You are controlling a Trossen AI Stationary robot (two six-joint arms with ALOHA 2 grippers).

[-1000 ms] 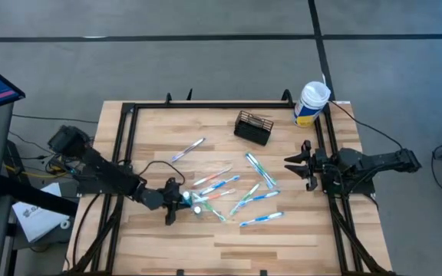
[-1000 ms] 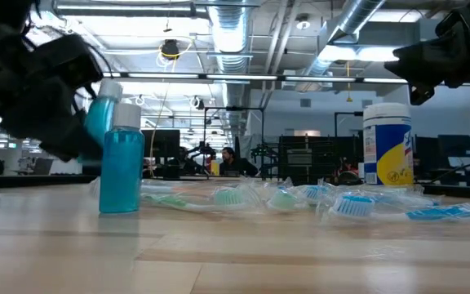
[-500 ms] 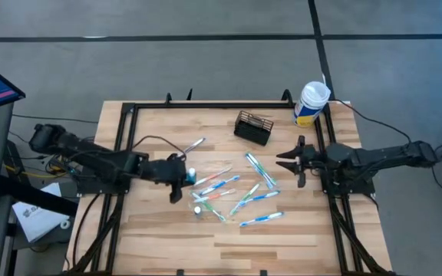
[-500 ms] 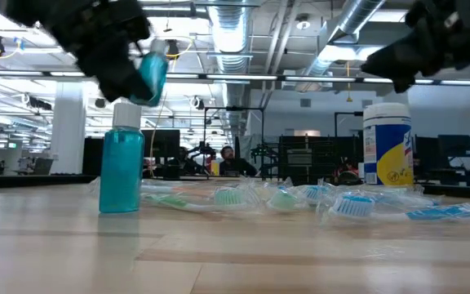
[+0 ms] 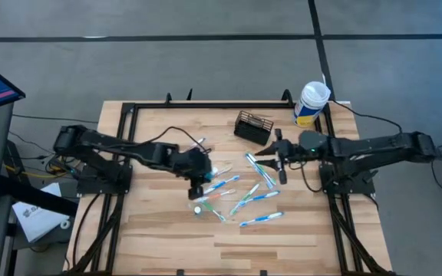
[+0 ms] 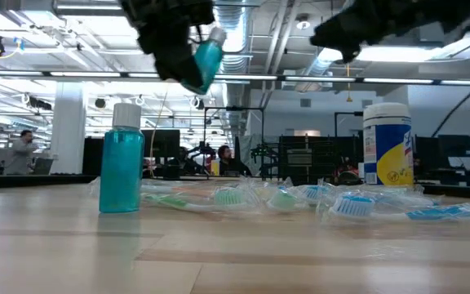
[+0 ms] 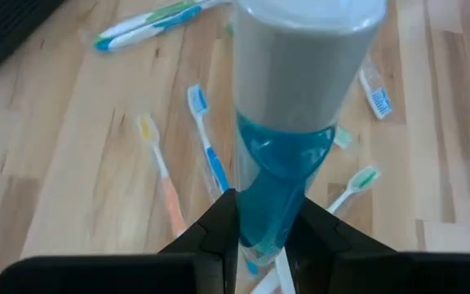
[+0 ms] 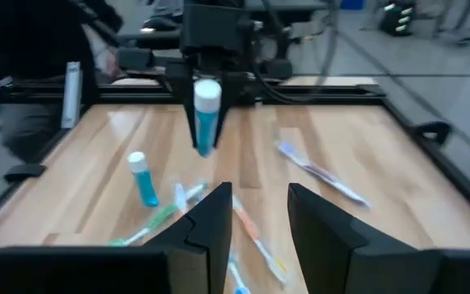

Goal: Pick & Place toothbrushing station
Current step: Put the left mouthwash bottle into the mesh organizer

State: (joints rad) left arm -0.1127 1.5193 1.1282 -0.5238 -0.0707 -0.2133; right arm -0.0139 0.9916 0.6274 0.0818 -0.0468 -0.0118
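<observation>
Left gripper [image 5: 199,173] clamps a blue-liquid bottle [image 6: 206,59] aloft; right gripper [image 5: 278,157], fingers parted and empty, hovers at four o'clock of the black wire-mesh caddy [image 5: 253,127], near the table's twelve o'clock edge.

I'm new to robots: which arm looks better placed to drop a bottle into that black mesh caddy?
The left: its end effector already holds a blue bottle above the table. The right end effector hangs empty and open beside the caddy.

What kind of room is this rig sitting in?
Probably an open-plan lab or workshop: exposed ceiling ducts, strip lights, and people at screens beyond the wooden table.
</observation>
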